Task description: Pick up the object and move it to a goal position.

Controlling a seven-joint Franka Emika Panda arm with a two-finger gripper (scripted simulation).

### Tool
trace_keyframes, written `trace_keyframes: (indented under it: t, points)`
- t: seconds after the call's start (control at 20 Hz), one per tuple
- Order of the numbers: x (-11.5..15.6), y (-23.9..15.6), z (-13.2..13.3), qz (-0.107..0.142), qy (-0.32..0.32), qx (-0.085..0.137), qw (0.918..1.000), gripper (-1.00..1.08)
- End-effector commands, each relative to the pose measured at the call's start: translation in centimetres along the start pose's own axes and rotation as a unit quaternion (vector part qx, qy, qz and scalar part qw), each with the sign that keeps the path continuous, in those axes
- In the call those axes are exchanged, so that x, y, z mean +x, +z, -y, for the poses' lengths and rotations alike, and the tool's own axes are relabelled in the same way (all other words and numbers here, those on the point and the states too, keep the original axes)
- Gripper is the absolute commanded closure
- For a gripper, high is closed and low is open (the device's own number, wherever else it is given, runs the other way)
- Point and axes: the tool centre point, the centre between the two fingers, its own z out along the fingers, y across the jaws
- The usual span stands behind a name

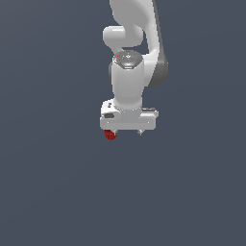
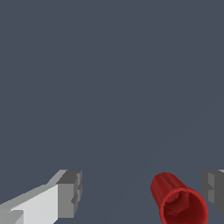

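The pincer (image 2: 142,194) stands with its fingers apart, and the red object (image 2: 177,201), a small ribbed cone, lies lower down and outside the gap, past one finger (image 2: 214,190), so the closing must first be centred on it

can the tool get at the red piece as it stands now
Not yet: the red piece lies outside the gap between the open tool's fingers, past one finger, so the tool must first move over it.
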Motion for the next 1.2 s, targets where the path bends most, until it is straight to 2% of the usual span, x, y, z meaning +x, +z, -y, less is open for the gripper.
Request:
trace_keyframes:
  t: [0.0, 0.3, 0.6, 1.15]
  points:
    - [0.3, -0.6, -0.5, -0.005, 0.006, 0.001, 1.0000, -0.92]
    - [0.2, -0.4, -0.6, -0.004, 0.006, 0.001, 1.0000, -0.92]
    - [-1.2, 1.1, -2.1, 0.001, 0.011, -0.002, 0.9999, -0.92]
    - [-7.4, 6.0, -7.0, 0.022, 0.029, -0.012, 0.9993, -0.92]
